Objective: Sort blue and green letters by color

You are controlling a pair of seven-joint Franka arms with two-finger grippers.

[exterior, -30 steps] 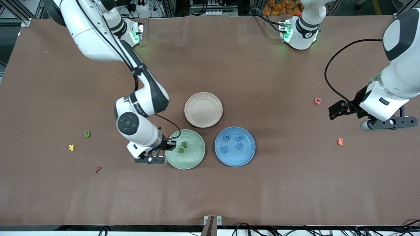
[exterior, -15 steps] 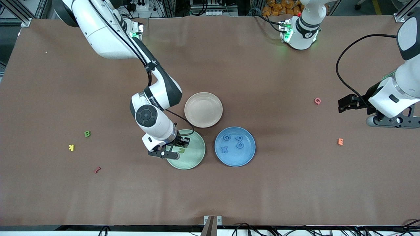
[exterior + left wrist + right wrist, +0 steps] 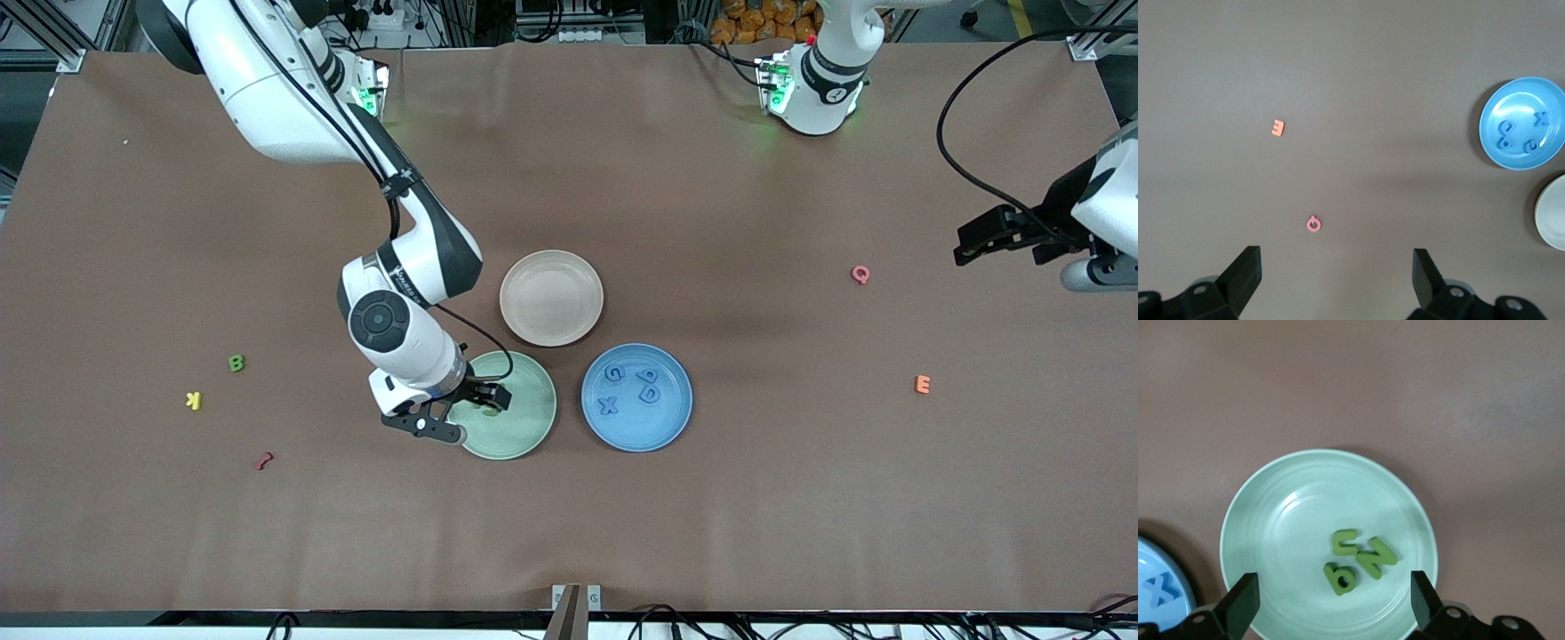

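Note:
My right gripper (image 3: pixel 487 397) (image 3: pixel 1333 597) hangs open over the green plate (image 3: pixel 524 431) (image 3: pixel 1285 513), nothing between its fingers. Three green letters lie together in that plate: u (image 3: pixel 1346 542), N (image 3: pixel 1376 557) and p (image 3: pixel 1340 579). A green B (image 3: pixel 236 363) lies on the table toward the right arm's end. The blue plate (image 3: pixel 671 422) (image 3: pixel 1521 90) holds several blue letters, among them G (image 3: pixel 613 373), D (image 3: pixel 650 393) and X (image 3: pixel 608 406) (image 3: pixel 1539 119). My left gripper (image 3: pixel 969 244) (image 3: pixel 1336 253) is open and empty, high over the left arm's end of the table.
An empty beige plate (image 3: pixel 551 298) (image 3: pixel 1551 213) stands farther from the front camera than the two coloured plates. A yellow K (image 3: pixel 194 400) and a dark red piece (image 3: pixel 264 460) lie near the green B. A pink Q (image 3: pixel 860 274) (image 3: pixel 1313 225) and orange E (image 3: pixel 922 384) (image 3: pixel 1277 127) lie toward the left arm's end.
My right gripper moved in over the green plate and opened; the plate went from two green letters to three. The left arm drew back toward its end of the table.

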